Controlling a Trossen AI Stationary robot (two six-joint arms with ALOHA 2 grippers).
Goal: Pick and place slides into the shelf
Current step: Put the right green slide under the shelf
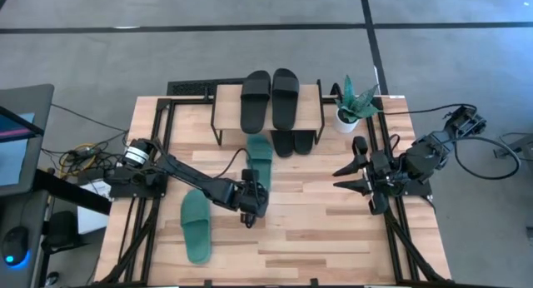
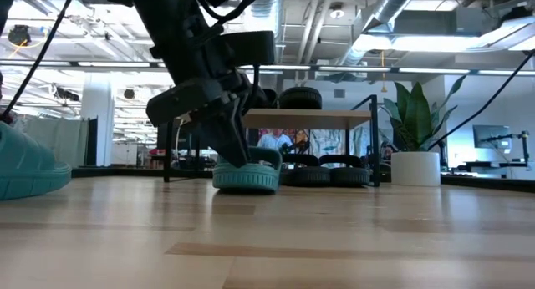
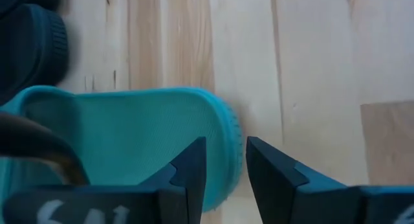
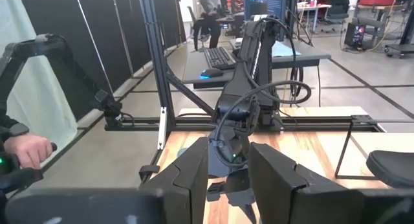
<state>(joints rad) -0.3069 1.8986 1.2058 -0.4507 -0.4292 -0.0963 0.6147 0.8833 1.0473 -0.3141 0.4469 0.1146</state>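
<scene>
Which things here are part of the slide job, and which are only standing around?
Job: black slides on the shelf; shelf; black slides under it; green slide at the left gripper; second green slide.
Not job: potted plant; idle right gripper.

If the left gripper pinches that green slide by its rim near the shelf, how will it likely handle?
The green slide looks like soft moulded rubber, so probably light and a bit bendy at the rim. Lying flat on the table, it should slide rather than tip or roll. Its ribbed edge likely helps the left gripper hold.
</scene>
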